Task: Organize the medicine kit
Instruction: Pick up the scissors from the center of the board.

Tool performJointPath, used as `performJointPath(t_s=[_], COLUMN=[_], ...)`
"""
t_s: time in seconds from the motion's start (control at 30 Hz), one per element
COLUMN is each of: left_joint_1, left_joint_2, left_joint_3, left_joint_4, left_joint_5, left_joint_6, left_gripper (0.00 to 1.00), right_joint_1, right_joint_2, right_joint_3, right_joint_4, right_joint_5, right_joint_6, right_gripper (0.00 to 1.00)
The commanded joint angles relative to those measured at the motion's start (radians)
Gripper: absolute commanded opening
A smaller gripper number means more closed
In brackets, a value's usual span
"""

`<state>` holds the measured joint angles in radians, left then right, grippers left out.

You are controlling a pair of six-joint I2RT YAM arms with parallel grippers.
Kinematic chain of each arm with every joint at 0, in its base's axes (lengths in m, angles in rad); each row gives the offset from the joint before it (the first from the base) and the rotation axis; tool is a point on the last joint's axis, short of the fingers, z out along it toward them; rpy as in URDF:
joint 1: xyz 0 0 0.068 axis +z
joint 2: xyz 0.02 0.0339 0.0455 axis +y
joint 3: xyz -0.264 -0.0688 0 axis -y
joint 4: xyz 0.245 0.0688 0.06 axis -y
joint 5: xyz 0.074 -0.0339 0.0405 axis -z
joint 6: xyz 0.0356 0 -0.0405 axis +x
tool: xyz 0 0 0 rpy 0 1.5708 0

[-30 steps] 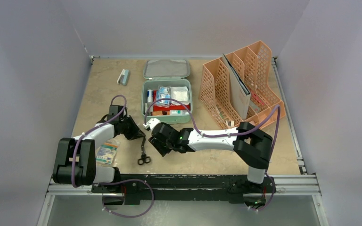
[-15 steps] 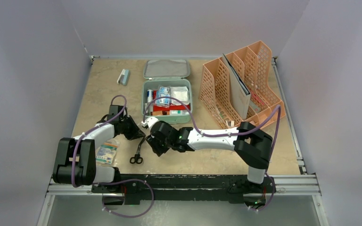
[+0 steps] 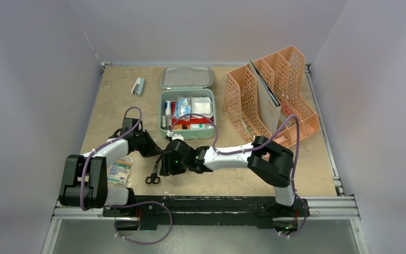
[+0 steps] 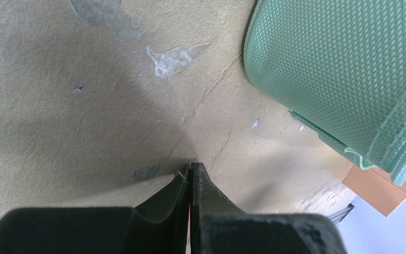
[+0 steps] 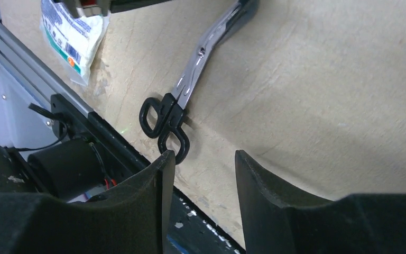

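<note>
Right now my left gripper (image 4: 191, 168) is pressed together and my right gripper (image 5: 205, 159) stands apart above the scissors (image 5: 182, 100), both just near of the open medicine kit (image 3: 195, 134).

the scissors (image 5: 193, 79) are shiny metal with plastic loops, the table (image 4: 84, 79) matt and rough, the medicine kit (image 4: 338, 63) woven fabric.

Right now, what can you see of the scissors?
The scissors are small: two black loop handles, slim silvery metal blades shut together. The handles rest on the tan tabletop toward its near edge; the blades run to the shut left fingers, where the tips are hidden, so a pinch is unconfirmed. The open right fingers hover near the handles, not touching.
</note>
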<state>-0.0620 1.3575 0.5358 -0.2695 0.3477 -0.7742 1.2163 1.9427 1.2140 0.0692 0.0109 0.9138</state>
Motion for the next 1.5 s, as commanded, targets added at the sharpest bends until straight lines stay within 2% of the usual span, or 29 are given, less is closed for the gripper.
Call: performJointPath(t_s=[0.0, 0.47, 1.03, 1.27, 1.47], left_joint_1=[-0.006, -0.006, -0.006, -0.006, -0.006], left_joint_2=[0.006, 0.006, -0.001, -0.011, -0.034], left_joint_3=[-0.016, -0.026, -0.044, -0.050, -0.051], left_joint_4=[-0.043, -0.021, -0.025, -0.021, -0.034], left_joint_5=[-0.055, -0.048, -0.049, -0.044, -0.027], left_joint_6=[0.033, 0.015, 0.015, 0.006, -0.007], left_gripper=[0.00, 0.00, 0.00, 0.00, 0.00], right_joint_1=[0.024, 0.074, 0.084, 0.084, 0.084], right_joint_2=[-0.035, -0.004, 0.088, 0.100, 0.066], right_joint_3=[-0.048, -0.105, -0.030, -0.012, -0.036], right_joint_4=[0.069, 0.162, 0.152, 0.129, 0.115], right_joint_5=[0.069, 0.111, 0.107, 0.142, 0.144], right_joint_6=[0.206, 0.313, 0.347, 0.358, 0.333], right_gripper=[0.49, 0.45, 0.41, 0.31, 0.09])
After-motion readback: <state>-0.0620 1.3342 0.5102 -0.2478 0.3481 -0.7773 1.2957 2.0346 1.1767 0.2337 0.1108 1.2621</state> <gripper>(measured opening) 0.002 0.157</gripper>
